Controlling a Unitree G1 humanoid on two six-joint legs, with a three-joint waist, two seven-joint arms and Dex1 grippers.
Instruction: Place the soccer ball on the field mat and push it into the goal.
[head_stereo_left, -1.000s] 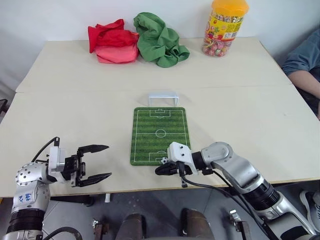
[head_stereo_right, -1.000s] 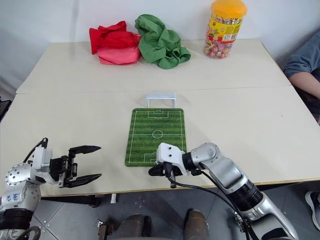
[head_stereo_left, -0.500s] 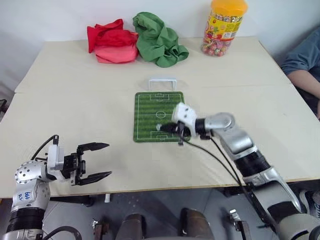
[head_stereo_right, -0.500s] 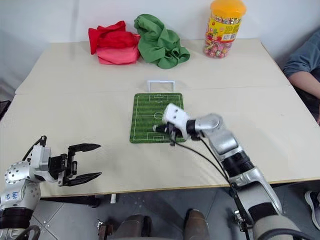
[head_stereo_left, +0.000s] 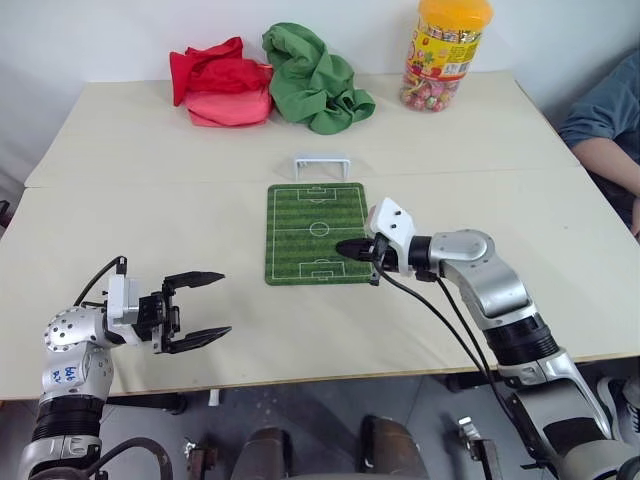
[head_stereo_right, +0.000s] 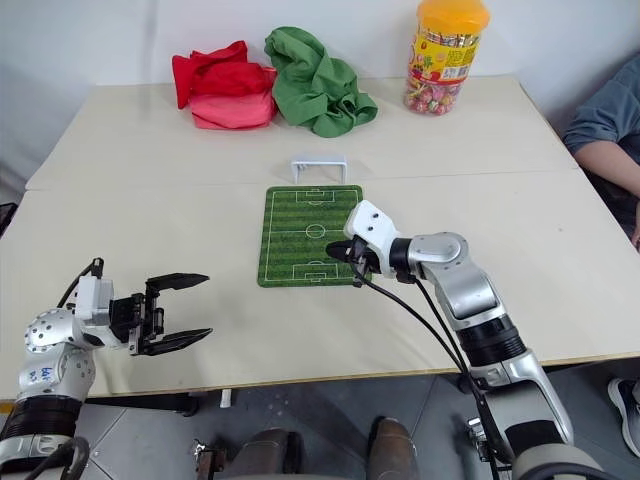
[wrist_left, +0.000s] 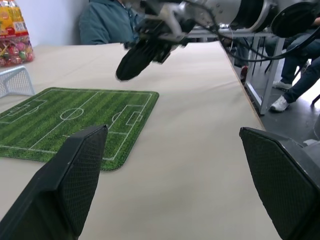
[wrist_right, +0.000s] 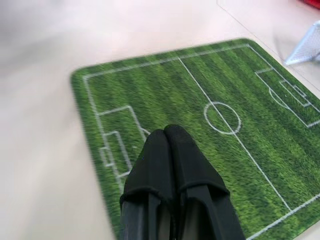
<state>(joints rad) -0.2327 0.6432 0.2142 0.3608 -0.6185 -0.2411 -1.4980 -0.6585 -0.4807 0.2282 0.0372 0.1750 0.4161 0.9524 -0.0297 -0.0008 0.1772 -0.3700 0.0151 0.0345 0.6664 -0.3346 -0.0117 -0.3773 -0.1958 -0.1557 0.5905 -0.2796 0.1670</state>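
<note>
The field mat (head_stereo_left: 300, 215) lies flat in the middle of the table. The white goal (head_stereo_left: 321, 165) stands just past its far end. My right gripper (head_stereo_left: 348, 247) is shut with nothing in it. It hangs a little above the mat's near right part and points left across it. In the right wrist view, its shut fingers (wrist_right: 172, 160) sit over the near penalty box, with the centre circle beyond them bare. The soccer ball is hidden or out of view. My left gripper (head_stereo_left: 205, 307) stands open and empty near the table's front left, pointing right.
A red cloth (head_stereo_left: 222, 80) and a plain green cloth (head_stereo_left: 315, 75) lie at the back of the table. An orange-lidded candy jar (head_stereo_left: 445, 55) stands at the back right. A person's arm (head_stereo_left: 605, 120) rests at the right edge.
My right gripper swept from the mat's near end forward and up. The mat and goal slid away from me. The ball, seen by the fingertips before, no longer shows. The left gripper moved slightly forward.
</note>
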